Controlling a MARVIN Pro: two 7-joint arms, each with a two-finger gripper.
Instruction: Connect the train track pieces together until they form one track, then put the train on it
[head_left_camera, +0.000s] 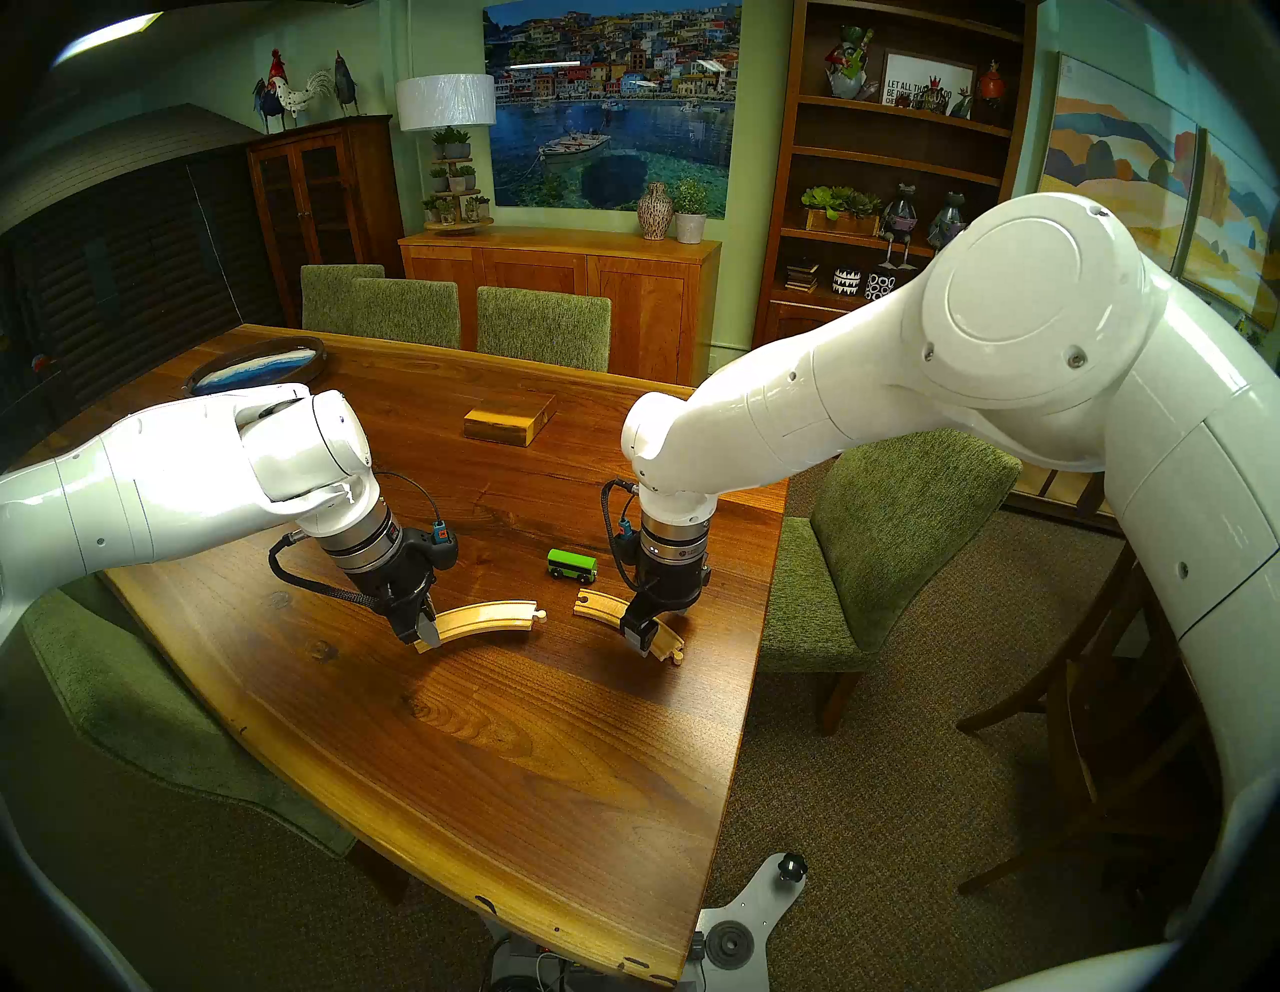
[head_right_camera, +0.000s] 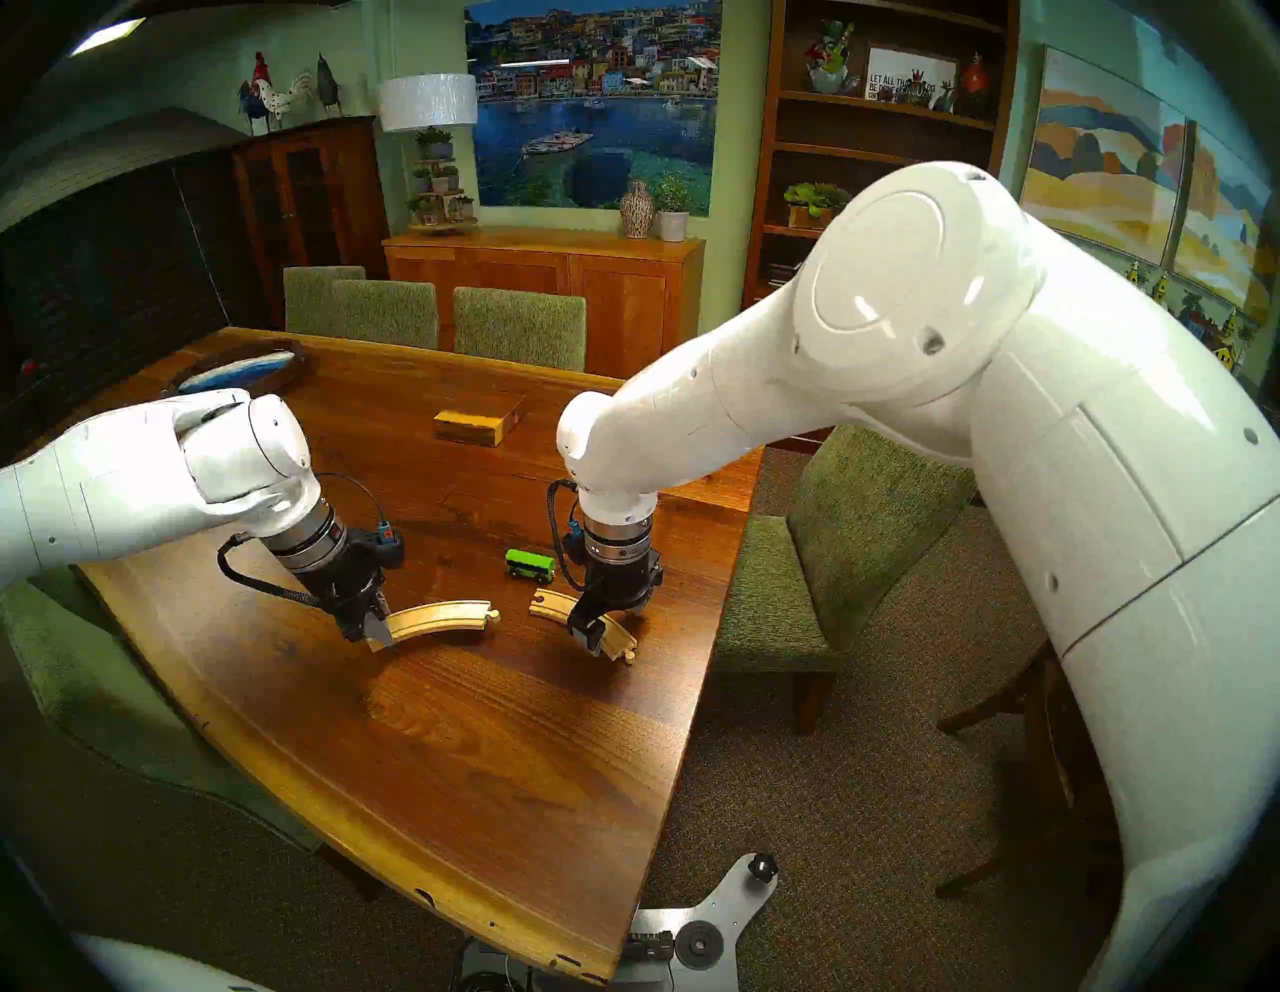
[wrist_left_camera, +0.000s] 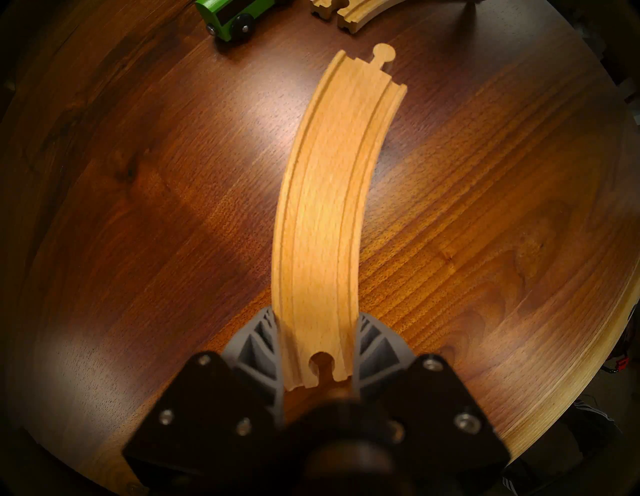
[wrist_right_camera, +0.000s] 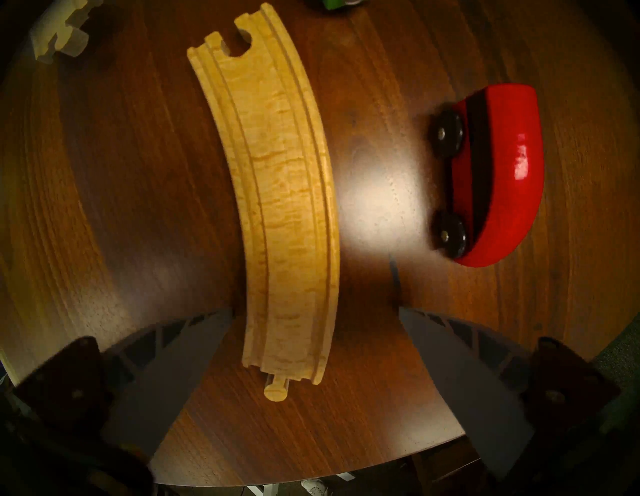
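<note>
Head pair: high, facing down over my table (head_left_camera: 485, 727). Wrist views: close, downward; both catch the left track piece's (wrist_left_camera: 322, 207) peg end.

A long dark wooden table (head_left_camera: 526, 748) fills the middle of the room. Far on it lies a rectangular wooden block (head_left_camera: 509, 418), and at its far left corner rests a round tray (head_left_camera: 258, 364) with a blue and white inside. Green upholstered chairs (head_left_camera: 544, 327) stand along the far side, and one more chair (head_left_camera: 893, 561) stands at the right side. Behind them is a low wooden sideboard (head_left_camera: 561, 277) that carries a patterned vase (head_left_camera: 654, 211) and a small potted plant (head_left_camera: 690, 209). Above it hangs a large picture of a harbour town (head_left_camera: 613, 97). A white lampshade (head_left_camera: 445, 102) is to its left, a bookshelf (head_left_camera: 893, 159) to its right.
</note>
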